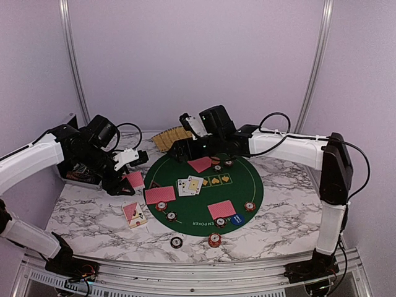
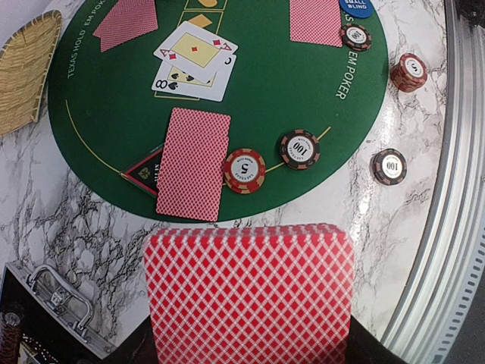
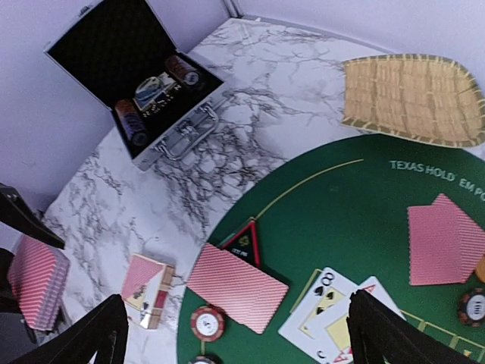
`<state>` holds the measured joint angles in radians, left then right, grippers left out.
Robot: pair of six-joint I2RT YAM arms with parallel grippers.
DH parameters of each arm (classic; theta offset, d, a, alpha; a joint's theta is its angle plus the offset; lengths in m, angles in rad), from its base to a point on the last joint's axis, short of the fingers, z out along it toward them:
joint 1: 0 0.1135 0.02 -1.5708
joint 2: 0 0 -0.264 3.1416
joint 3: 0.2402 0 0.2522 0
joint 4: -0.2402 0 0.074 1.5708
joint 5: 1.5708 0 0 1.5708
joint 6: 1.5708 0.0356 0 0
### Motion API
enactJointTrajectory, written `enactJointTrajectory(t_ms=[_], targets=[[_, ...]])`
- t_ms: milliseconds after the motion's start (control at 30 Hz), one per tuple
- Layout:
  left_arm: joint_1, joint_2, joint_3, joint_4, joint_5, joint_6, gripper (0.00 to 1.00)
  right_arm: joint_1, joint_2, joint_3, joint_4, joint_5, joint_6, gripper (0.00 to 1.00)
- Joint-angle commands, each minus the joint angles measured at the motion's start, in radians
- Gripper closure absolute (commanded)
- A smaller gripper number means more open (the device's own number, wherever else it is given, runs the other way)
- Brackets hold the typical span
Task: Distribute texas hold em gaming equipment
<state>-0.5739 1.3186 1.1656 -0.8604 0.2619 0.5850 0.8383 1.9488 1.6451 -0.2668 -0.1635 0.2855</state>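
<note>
Two hands are showing: the left hand [image 1: 127,176] is clenching a deck of red-backed cards [image 2: 250,292] over the bench's [image 1: 291,210] left side, while the right hand [image 3: 235,318] is hanging released, seemingly above the green mat's [image 1: 247,185] far edge, with face-up cards [image 1: 190,185] lying mid-mat.

The left arm [image 1: 28,162] and the right arm [image 1: 288,143] are each built of smooth white tubular shells joined by chunky black joint housings, and each ends in a black base [image 1: 69,265] where bits of orange wiring show. Thin black cables [image 1: 273,119] loop loosely from joint to joint. The right gripper [image 3: 239,330] has two matte black, wedge-shaped fingers [image 3: 102,337].
</note>
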Motion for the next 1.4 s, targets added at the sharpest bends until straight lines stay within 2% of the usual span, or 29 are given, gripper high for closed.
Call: enactJointTrajectory(t_ms=[0,133,433,1367], targets=[[0.006,-0.018,0.02,-0.005,0.009,-0.008,1.0,0.009,0.007,-0.034,0.135,-0.3,0.261,0.01],[0.006,-0.019,0.022,-0.005,0.007,-0.009,1.0,0.014,0.031,-0.052,0.234,-0.408,0.38,0.01],[0.006,-0.013,0.026,-0.005,0.009,-0.008,1.0,0.033,0.077,-0.091,0.408,-0.541,0.575,0.01],[0.006,0.012,0.052,-0.005,0.028,-0.006,1.0,0.122,0.251,0.004,0.602,-0.624,0.793,0.01]])
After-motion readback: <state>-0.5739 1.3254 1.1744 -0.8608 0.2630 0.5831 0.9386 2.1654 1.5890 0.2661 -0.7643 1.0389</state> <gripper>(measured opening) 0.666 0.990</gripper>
